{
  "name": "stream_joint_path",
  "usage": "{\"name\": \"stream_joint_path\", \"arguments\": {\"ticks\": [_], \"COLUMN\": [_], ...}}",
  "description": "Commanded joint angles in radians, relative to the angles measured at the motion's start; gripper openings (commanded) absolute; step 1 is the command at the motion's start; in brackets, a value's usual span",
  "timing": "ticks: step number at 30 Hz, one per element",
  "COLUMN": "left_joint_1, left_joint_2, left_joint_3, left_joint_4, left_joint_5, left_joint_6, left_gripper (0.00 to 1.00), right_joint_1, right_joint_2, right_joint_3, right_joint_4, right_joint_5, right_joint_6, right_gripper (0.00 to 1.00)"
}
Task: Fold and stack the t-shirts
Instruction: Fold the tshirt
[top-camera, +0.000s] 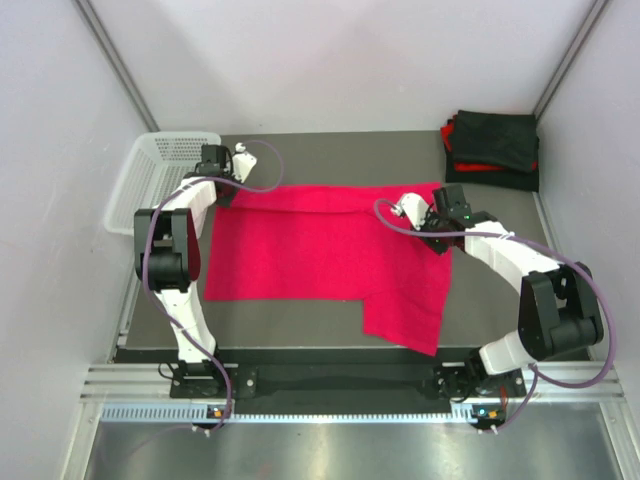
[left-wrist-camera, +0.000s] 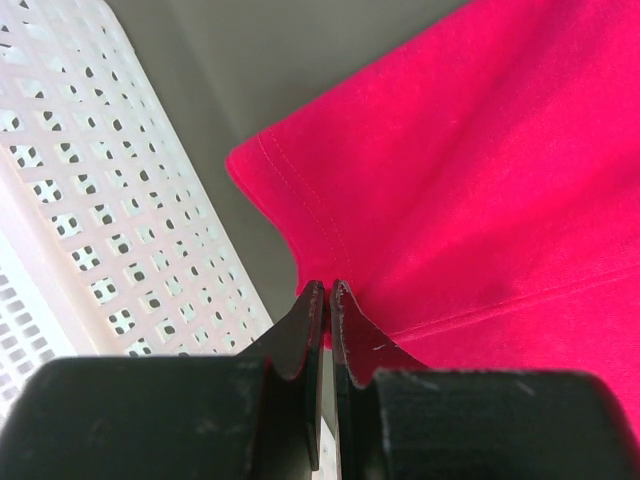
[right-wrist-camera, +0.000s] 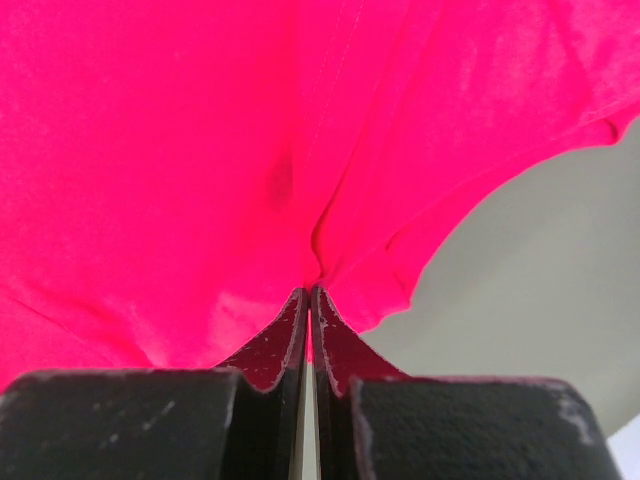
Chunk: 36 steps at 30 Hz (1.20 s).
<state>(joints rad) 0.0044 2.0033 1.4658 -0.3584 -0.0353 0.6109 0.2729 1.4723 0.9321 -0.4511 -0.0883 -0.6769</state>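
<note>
On table (top-camera: 280, 322), red t-shirt (top-camera: 320, 245), corners seemingly pinched

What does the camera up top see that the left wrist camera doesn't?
Only the top camera shows the whole red t-shirt spread on the table, the right gripper pinching its right edge, and the folded pile of shirts in the far right corner. Only the left wrist camera shows the shirt's stitched hem close up, and the left gripper shut on the cloth. Both show the red cloth, the white basket beside it, and the left gripper.
</note>
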Motion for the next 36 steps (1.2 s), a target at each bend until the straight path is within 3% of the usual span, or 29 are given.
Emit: {"name": "stream_joint_path", "arguments": {"ticks": [1,2,3,6,9,12,19,26,36], "left_joint_1": [0.034,0.034,0.032,0.04,0.04,0.032,0.008,0.011,0.011], "left_joint_2": [-0.057,-0.058,-0.064,-0.118,-0.172,-0.129,0.041,0.037,-0.031], "left_joint_3": [-0.025,-0.027,-0.03,-0.038,0.006,0.101,0.189,0.12,0.039], "left_joint_4": [0.001,-0.008,-0.01,-0.004,0.03,0.007,-0.108,-0.064,-0.091], "left_joint_5": [-0.1,-0.101,-0.103,-0.077,0.007,0.074,0.051,-0.006,0.031], "left_joint_6": [0.032,0.036,0.035,0.029,0.009,-0.042,-0.072,-0.08,-0.082], "left_gripper": [0.0,0.01,0.17,0.4,0.44,0.44,0.38,0.36,0.36], "right_joint_1": [0.012,0.012,0.012,0.011,-0.014,-0.015,-0.02,-0.026,-0.035], "right_joint_2": [-0.038,-0.04,-0.046,-0.062,-0.073,-0.009,0.242,0.374,0.474], "right_joint_3": [-0.019,-0.025,-0.036,-0.013,0.052,0.138,0.388,0.494,0.571], "right_joint_4": [0.005,-0.001,-0.011,-0.07,-0.075,-0.034,-0.099,-0.109,-0.106], "right_joint_5": [-0.019,-0.03,-0.042,-0.08,-0.113,-0.123,-0.195,-0.214,-0.257], "right_joint_6": [-0.004,-0.019,-0.027,-0.02,0.034,0.079,0.105,0.088,0.1], "right_gripper": [0.0,0.0,0.03,0.28,0.37,0.39,0.36,0.35,0.38]}}
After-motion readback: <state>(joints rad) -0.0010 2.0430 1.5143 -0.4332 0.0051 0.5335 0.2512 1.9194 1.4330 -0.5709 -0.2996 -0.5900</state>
